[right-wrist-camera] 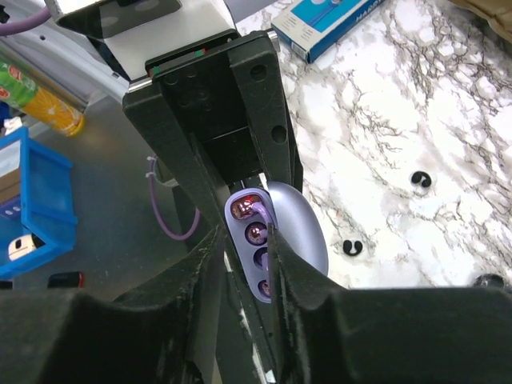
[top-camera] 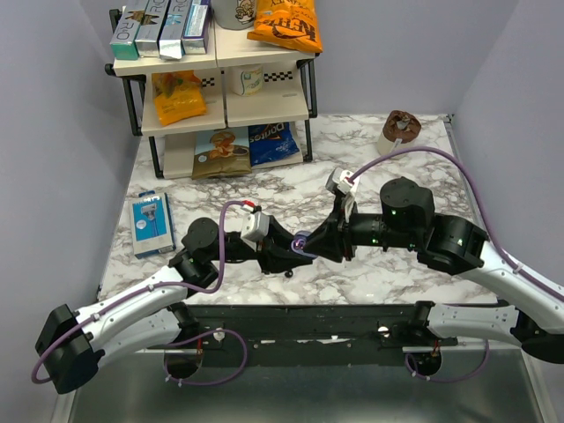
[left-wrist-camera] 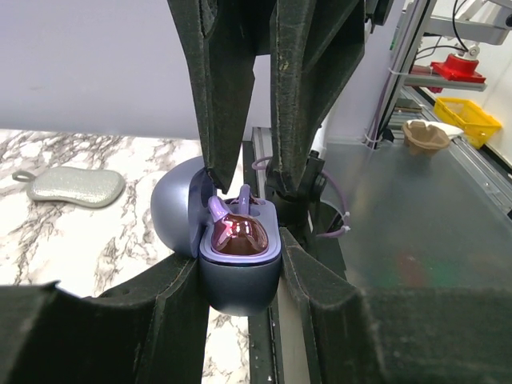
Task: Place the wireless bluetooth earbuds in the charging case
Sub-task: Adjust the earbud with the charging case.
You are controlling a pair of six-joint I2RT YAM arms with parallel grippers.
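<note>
The left end effector [left-wrist-camera: 240,300] is clamped on the charging case [left-wrist-camera: 234,250]. Its lid is open and its long open face runs between the fingers of the part-open right end effector [right-wrist-camera: 242,240]. The two earbuds [right-wrist-camera: 353,246] lie curled on the bench [right-wrist-camera: 416,96], apart from the case.

Closed in by plain pale lilac walls [top-camera: 53,132] on three sides; white grey-veined marble table [top-camera: 291,189], cream three-tier shelf rack [top-camera: 264,107] with black legs at its far-left corner.
</note>
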